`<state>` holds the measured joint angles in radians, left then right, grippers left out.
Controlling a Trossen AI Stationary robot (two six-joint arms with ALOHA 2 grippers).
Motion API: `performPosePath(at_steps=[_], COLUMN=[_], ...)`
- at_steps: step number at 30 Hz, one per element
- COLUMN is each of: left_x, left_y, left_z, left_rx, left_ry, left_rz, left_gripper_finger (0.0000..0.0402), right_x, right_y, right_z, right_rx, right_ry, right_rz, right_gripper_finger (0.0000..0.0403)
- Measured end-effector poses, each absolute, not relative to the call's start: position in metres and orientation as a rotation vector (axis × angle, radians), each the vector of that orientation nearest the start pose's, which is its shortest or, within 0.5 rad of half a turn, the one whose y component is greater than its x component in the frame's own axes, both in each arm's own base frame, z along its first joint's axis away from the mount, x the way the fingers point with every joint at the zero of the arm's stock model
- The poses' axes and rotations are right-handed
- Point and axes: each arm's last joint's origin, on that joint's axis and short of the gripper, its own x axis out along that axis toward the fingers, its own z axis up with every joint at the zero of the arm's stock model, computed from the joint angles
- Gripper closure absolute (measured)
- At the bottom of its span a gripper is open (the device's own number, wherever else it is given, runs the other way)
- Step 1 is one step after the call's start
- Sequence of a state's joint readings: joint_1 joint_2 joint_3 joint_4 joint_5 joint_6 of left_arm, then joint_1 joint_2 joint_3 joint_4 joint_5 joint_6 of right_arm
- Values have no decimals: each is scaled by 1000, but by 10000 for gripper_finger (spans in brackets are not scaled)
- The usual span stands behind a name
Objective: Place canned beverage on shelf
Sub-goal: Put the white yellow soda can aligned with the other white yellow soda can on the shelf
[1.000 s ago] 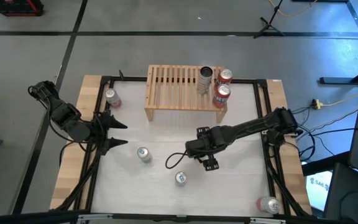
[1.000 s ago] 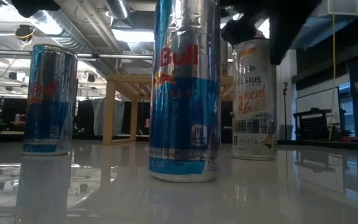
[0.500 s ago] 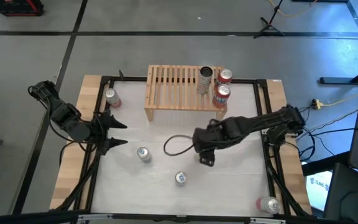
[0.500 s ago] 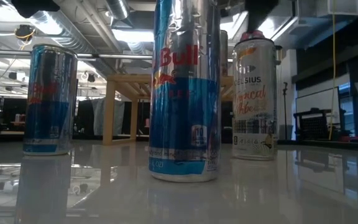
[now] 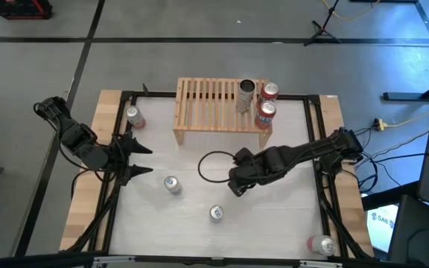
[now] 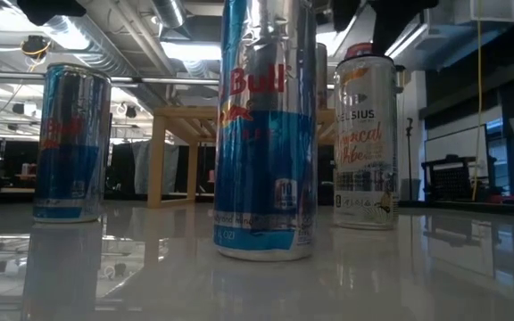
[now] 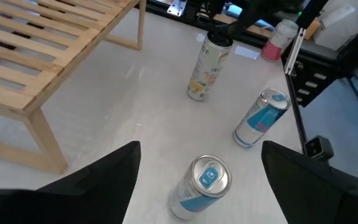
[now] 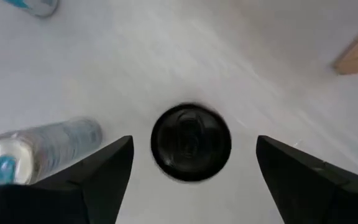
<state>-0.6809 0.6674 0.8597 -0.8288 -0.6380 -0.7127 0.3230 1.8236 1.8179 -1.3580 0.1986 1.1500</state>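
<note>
The light-wood shelf stands at the table's far side, with a pale can and two red cans at its right end. A white Celsius can stands upright on the table. My right gripper hangs open right above its dark top, pointing down, its fingers apart from the can. In the high view this gripper hides the can. Two blue cans stand nearer the left. My left gripper waits open at the table's left edge.
One can stands left of the shelf, and a pink one sits at the near right corner. A black cable loop hangs beside the right arm. Bare white tabletop lies between the shelf's front and the cans.
My right gripper has risen from beside the Celsius can's top to clear above it. It has also rolled about its own line. The can has stayed upright where it was.
</note>
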Motion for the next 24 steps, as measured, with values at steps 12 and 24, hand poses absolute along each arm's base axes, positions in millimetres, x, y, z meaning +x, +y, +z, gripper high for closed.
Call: performPosePath(at_steps=[12, 24], left_x=[100, 100], left_y=[-59, -59], left_z=[318, 318], left_rx=[-290, -291], left_ry=[486, 486], left_rz=[133, 133], left_gripper_finger=[77, 77], right_x=[351, 362], right_y=[113, 117], right_z=[289, 268], right_rx=[589, 562], right_ry=[1302, 1384], right_rz=[-687, -667], right_gripper_finger=[75, 137])
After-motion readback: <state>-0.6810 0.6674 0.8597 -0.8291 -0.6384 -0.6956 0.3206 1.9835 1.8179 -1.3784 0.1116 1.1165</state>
